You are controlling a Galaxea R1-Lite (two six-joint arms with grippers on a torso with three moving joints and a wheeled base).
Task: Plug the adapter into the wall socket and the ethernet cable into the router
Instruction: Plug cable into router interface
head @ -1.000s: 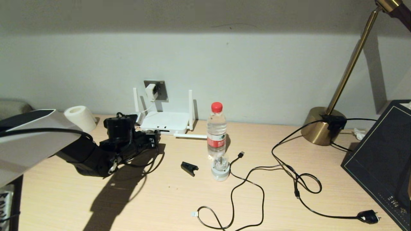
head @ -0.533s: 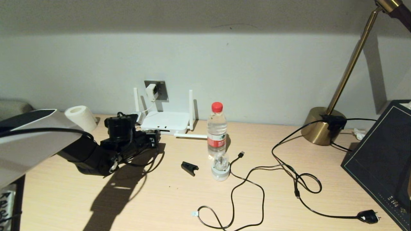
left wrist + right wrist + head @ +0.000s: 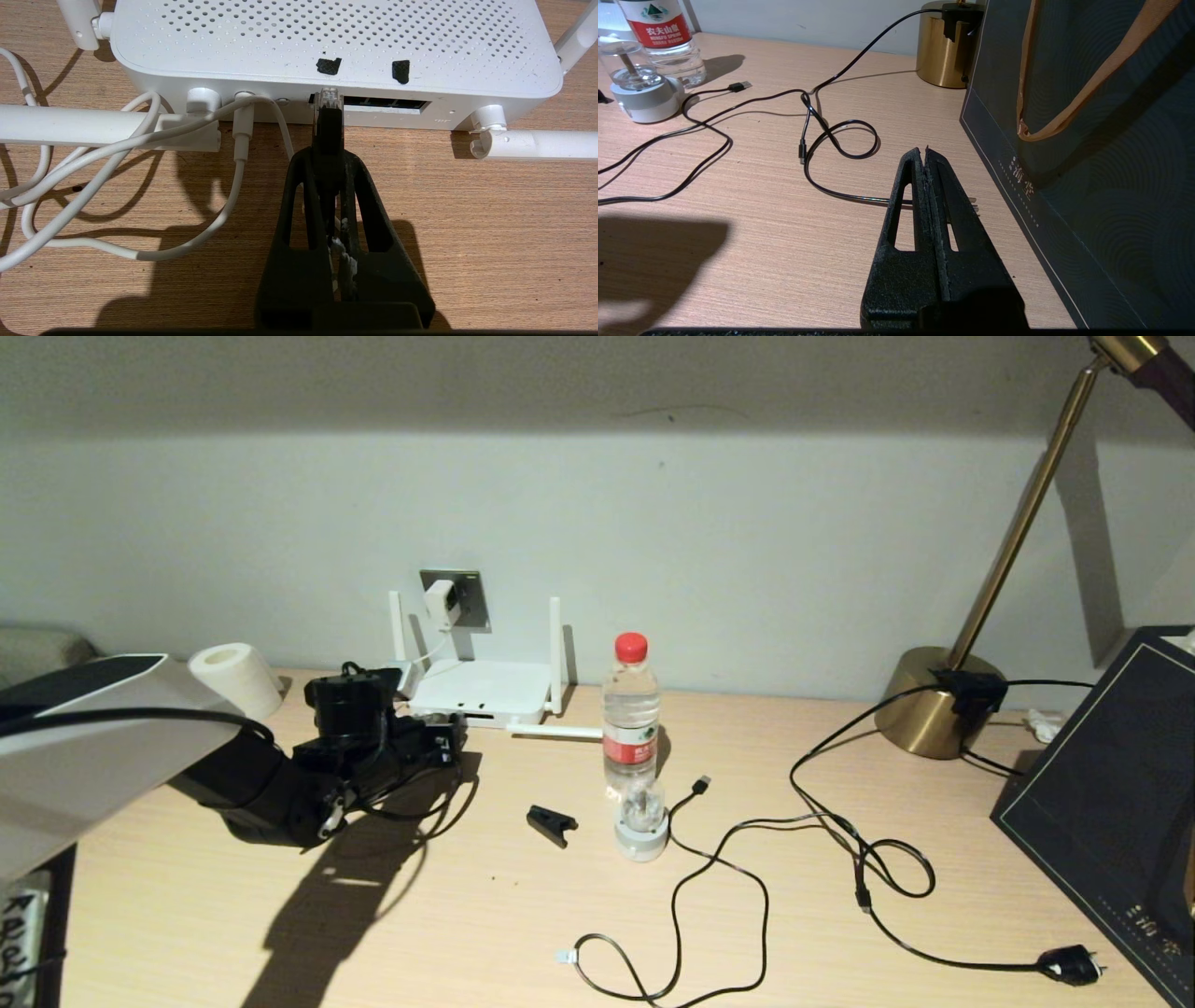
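Little has shifted since the earlier frame; the ethernet cable plug is pinched by the closed left gripper, its tip at the router port; seating seems unfinished.

**Plug at the router's port row**

The left claw is clamped on the ethernet cable, whose clear-tipped plug sits at the end of the dark port strip on the router. Whether the tip is inside a port cannot be told. A white cord is plugged in beside it and loops over the wooden tabletop. Two antennas lie flat on either side.
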